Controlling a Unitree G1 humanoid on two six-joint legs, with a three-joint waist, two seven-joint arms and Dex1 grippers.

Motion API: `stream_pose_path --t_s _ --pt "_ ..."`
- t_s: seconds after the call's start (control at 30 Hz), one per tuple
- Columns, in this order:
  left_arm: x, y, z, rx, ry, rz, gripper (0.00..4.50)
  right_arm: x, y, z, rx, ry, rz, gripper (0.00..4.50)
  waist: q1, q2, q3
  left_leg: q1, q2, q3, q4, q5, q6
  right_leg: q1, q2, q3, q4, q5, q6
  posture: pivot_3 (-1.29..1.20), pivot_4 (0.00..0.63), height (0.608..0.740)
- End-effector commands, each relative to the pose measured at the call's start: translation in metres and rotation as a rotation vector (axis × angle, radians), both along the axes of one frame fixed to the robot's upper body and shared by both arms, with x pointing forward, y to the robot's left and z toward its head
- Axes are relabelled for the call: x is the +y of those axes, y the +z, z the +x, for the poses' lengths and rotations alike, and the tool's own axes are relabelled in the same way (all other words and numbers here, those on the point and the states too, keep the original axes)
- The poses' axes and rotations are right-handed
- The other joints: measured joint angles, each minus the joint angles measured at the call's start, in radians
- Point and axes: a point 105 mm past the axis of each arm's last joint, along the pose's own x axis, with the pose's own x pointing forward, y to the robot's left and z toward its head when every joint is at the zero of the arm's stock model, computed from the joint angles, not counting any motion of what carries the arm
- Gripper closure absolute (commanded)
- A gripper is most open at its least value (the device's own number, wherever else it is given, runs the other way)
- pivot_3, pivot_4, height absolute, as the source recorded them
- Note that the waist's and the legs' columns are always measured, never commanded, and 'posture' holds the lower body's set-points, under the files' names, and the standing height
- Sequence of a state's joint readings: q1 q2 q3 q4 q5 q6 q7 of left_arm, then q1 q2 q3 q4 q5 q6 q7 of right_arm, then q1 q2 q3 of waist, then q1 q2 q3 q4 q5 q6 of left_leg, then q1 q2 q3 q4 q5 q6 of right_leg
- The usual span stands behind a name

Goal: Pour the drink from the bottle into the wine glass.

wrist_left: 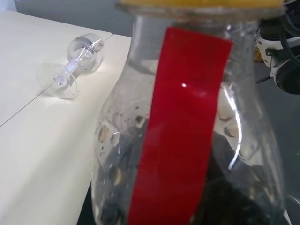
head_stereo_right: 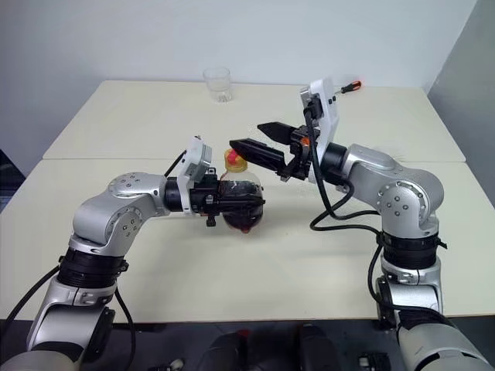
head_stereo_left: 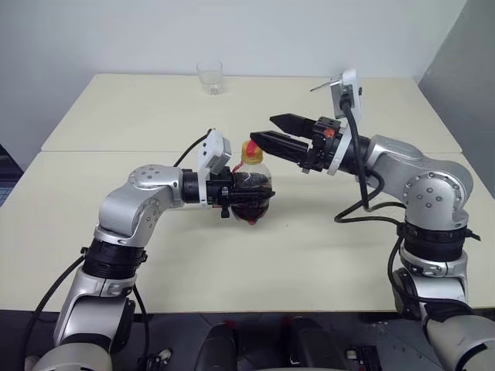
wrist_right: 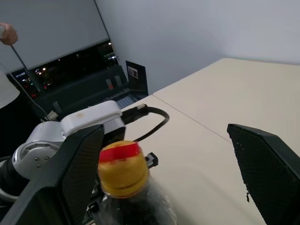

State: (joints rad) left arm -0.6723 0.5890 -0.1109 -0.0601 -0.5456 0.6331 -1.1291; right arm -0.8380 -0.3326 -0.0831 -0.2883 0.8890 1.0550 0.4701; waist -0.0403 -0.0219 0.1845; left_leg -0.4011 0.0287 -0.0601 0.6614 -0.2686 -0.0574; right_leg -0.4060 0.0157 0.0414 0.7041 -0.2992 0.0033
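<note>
Left eye view: left end effector (head_stereo_left: 246, 192) pinches the bottle (head_stereo_left: 252, 188) upright above the counter (head_stereo_left: 116, 116); its cap (wrist_right: 123, 168) remains on. Right end effector (head_stereo_left: 271, 133), spread wide, hovers beside it. Uncapping and pouring into the wine glass (wrist_left: 75, 63) remain.

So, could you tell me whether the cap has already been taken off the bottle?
No, the yellow cap sits on the bottle held by the left gripper.
</note>
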Motion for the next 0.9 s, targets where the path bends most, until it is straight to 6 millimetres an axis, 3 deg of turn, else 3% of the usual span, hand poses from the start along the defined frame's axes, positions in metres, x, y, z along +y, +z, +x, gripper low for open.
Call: stream_pose_path --t_s 0.03,0.8,0.9 --pt "0.003 0.020 0.001 -0.088 -0.005 -0.020 3.07 0.003 0.006 -0.010 -0.045 0.028 0.014 0.03 0.001 0.000 0.000 0.000 0.000 0.000 0.000 0.000 0.000 0.000 0.000 0.000 0.000 0.000 0.000 0.00 0.150 0.740" --pt "-0.001 0.024 0.006 -0.107 -0.019 -0.023 3.07 0.025 0.010 -0.006 -0.088 0.059 0.058 0.03 0.000 0.000 0.000 0.000 0.000 0.000 0.000 0.000 0.000 0.000 0.000 0.000 0.001 0.000 0.000 0.00 0.150 0.740" --pt "-0.001 0.025 0.007 -0.110 -0.015 -0.025 3.07 0.025 0.011 -0.005 -0.086 0.062 0.066 0.62 0.000 0.000 0.000 0.000 0.000 0.000 0.000 0.000 0.000 0.000 0.000 0.000 0.001 0.000 0.000 0.00 0.150 0.740"
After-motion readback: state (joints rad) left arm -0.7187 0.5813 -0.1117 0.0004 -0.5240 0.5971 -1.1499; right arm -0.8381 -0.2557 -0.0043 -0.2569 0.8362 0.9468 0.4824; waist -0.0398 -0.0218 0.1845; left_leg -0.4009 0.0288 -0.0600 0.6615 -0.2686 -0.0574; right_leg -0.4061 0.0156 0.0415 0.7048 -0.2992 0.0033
